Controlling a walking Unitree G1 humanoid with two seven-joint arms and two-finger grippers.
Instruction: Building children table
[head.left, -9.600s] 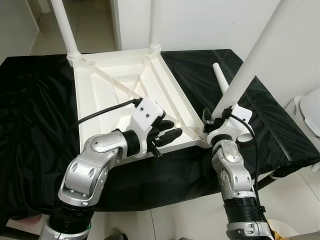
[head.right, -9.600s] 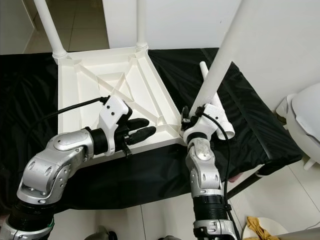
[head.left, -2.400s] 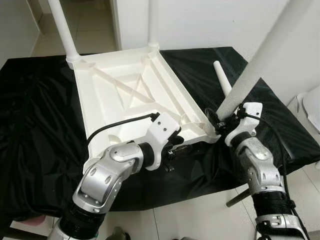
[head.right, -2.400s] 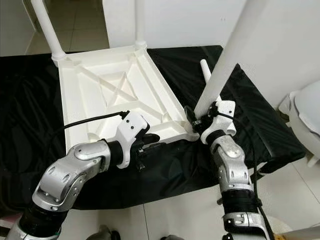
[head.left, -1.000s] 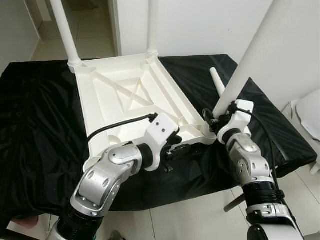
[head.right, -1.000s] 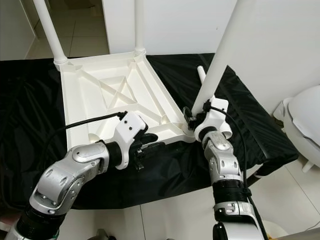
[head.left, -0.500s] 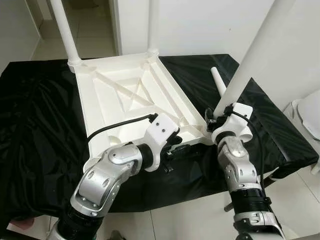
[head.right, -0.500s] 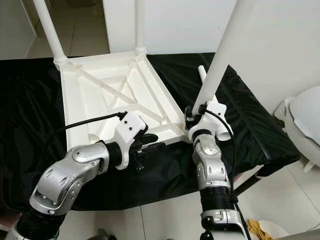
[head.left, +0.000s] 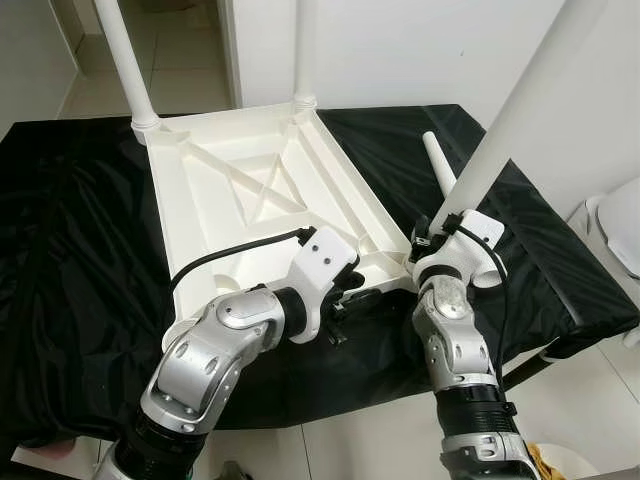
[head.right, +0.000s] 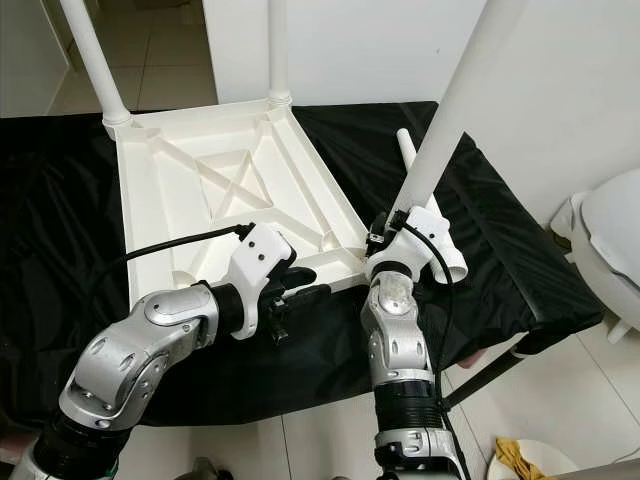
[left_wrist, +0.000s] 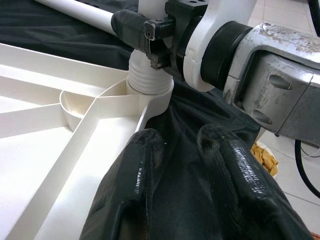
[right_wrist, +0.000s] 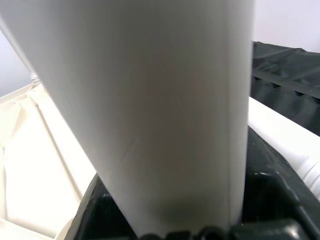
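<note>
The white table top (head.left: 200, 200) lies upside down on a black cloth, with two white legs (head.left: 125, 60) upright in its far corners. My right gripper (head.left: 432, 232) is shut on the foot of a third leg (head.left: 510, 110), which leans up to the right. Its threaded end sits in the near right corner socket (left_wrist: 147, 87). My left gripper (head.left: 358, 295) rests at the near rim just left of that socket. Its fingers (left_wrist: 142, 165) are slightly apart, with only black cloth between them. A fourth leg (head.left: 437, 165) lies loose on the cloth behind my right gripper.
The black cloth (head.left: 70, 250) covers the whole work surface and hangs over its near edge. A white rounded object (head.left: 620, 225) stands at the far right. A yellow rag (head.right: 520, 455) lies on a round white object on the tiled floor by my right side.
My right forearm has swung left beneath its gripper, and the held leg leans a little more to the right. Its foot stays at the corner socket. The left gripper has not moved.
</note>
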